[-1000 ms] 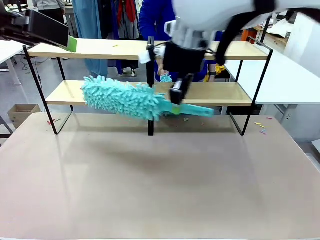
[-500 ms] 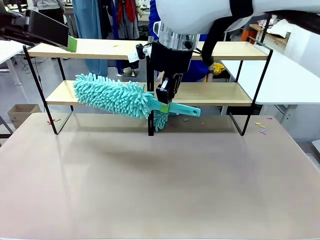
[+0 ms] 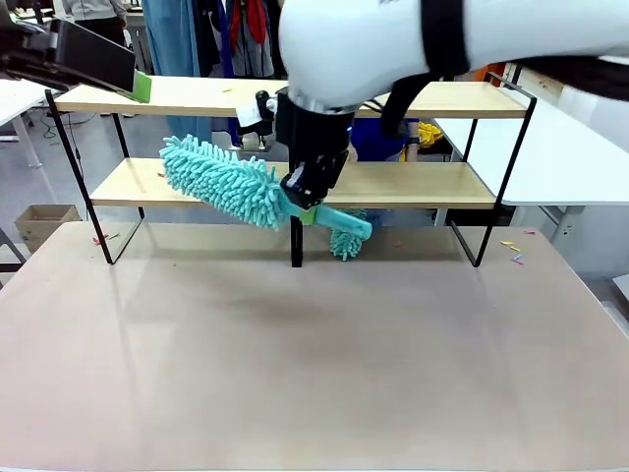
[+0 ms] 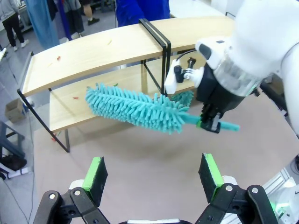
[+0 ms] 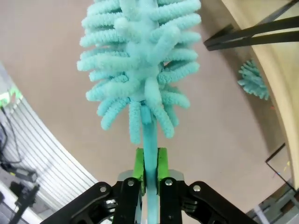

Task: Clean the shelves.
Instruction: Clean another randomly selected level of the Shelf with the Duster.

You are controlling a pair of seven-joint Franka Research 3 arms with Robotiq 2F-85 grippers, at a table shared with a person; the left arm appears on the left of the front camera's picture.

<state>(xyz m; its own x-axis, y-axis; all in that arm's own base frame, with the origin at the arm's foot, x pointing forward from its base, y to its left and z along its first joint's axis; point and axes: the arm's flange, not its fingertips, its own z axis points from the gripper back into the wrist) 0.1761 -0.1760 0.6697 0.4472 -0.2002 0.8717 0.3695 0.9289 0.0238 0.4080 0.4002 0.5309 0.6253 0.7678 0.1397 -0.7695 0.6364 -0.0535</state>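
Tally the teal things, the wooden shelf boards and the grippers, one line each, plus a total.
Teal things: 2, the long duster and a small fluffy piece below the shelves.
Light-wood shelf boards: 4, two upper boards and two lower boards.
Grippers: 2, the left gripper and the right gripper.
Total: 8.

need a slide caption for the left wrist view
The right gripper holds a teal duster by its handle by the shelves, framed by the open left gripper
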